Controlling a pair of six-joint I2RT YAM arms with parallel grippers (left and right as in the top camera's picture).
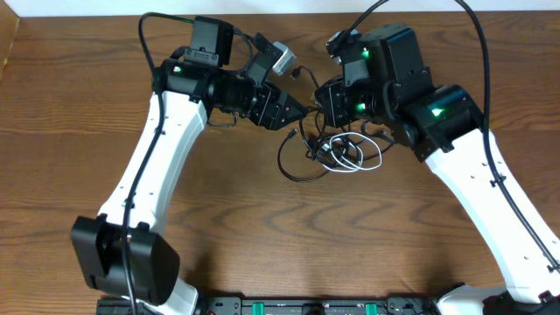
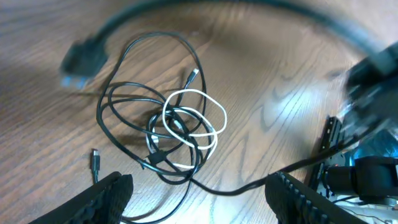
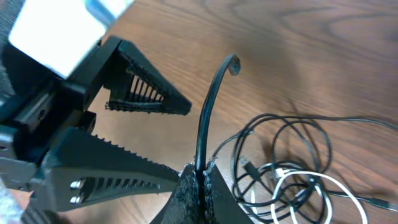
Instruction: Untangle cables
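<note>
Overhead: left arm [image 1: 149,166] and right arm [image 1: 490,175] angled in from the sides, left gripper [image 1: 296,108] and right gripper [image 1: 315,101] nearly nose to nose over the table [image 1: 87,105], cables [image 1: 337,154] heaped just beneath. Left wrist: my left jaws stood released and wide, nothing held, black loops and the white cable [image 2: 194,118] lying ahead. Right wrist: right was clenched on a black cable [image 3: 208,106] at the tips, so I judged it best to hold that end firm while the left stayed open and empty.

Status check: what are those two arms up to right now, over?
Left gripper open. Right gripper shut on a black cable. Black-and-white tangle knotted on the table. Grippers nearly tip to tip, tight working room.
</note>
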